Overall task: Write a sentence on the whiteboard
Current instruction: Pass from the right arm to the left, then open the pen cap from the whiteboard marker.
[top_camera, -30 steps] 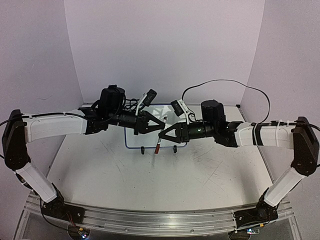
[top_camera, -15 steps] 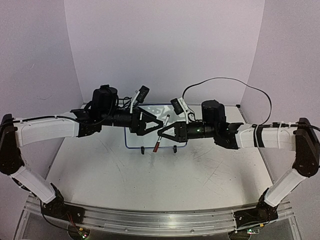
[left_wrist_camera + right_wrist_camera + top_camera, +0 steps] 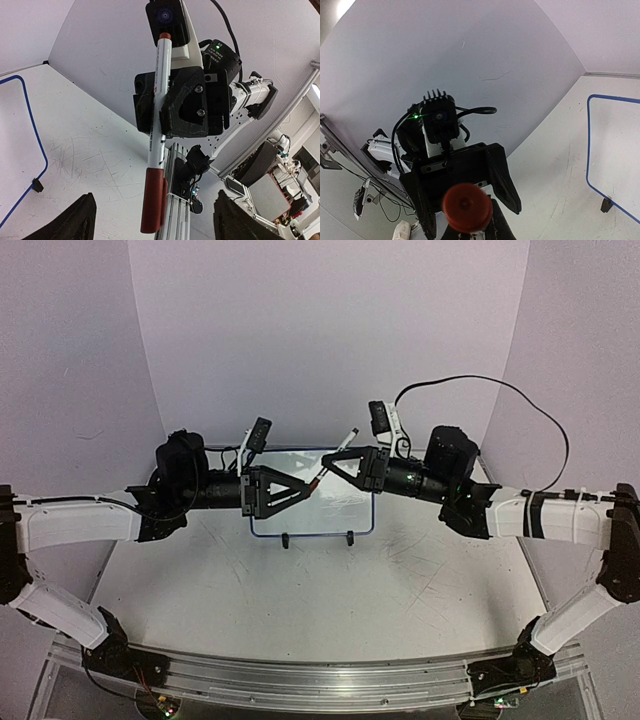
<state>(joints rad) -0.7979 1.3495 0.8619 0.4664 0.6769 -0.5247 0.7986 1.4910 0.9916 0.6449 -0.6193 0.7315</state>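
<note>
The right fingers (image 3: 185,107) grip a white red-capped marker (image 3: 157,125) near the blue-framed white whiteboard (image 3: 320,515). The left fingers (image 3: 80,222) gape empty.

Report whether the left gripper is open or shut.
Open: the left gripper has fingers wide apart, gripping nothing; the right gripper holds the marker.

The whiteboard (image 3: 312,508) stands on its two clip feet (image 3: 286,539) at the back middle of the tabletop (image 3: 330,590). Above its near face the two arms meet head-on, the left end effector (image 3: 308,483) reaching in from the left and the right end effector (image 3: 330,462) from the right, slightly higher. A marker (image 3: 336,452) sits slanted in the right end effector, its upper end to the right and its lower end just beside the left end effector's spread fingertips.
</note>
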